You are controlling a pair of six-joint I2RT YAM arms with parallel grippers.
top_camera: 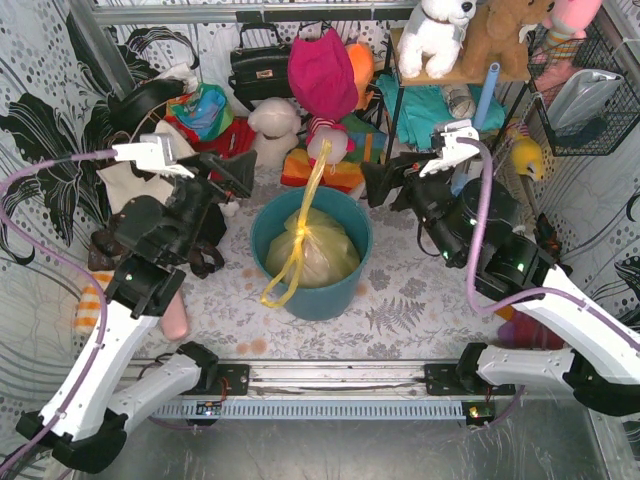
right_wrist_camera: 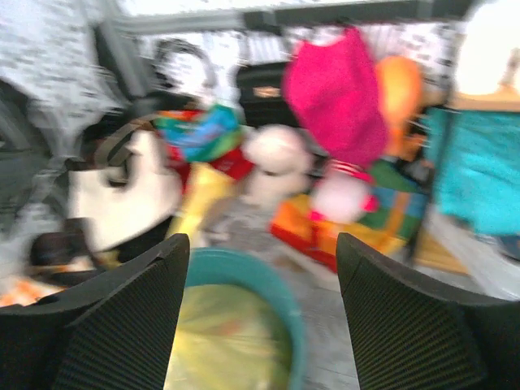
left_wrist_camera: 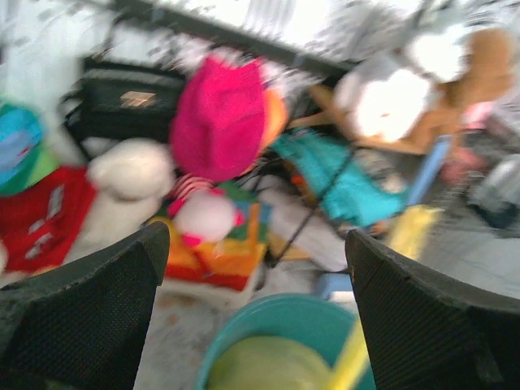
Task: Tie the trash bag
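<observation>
well, our left end effector (left_wrist_camera: 256, 236) stands wide open with nothing between its fingers, and our right end effector (right_wrist_camera: 262, 240) is parted too and holds nothing. both hover above the surface (top_camera: 420, 300), one on each side of the teal bin (top_camera: 345, 295), apart from the plastic.

the trash bag (top_camera: 325, 250) sits inside the bin, its neck gathered at a knot (top_camera: 302, 228) near the middle. one twisted tail (top_camera: 320, 170) rises toward the back, and the other tail (top_camera: 283, 285) drapes over the near rim and hangs just outside it.

we judge the tying step to be at or near its end. we cannot tell whether the knot is tight or only a single crossing. if it is loose, the next move calls for taking one tail in each end effector, close to the knot, and pulling them apart evenly without dragging the bag out of the bin.
</observation>
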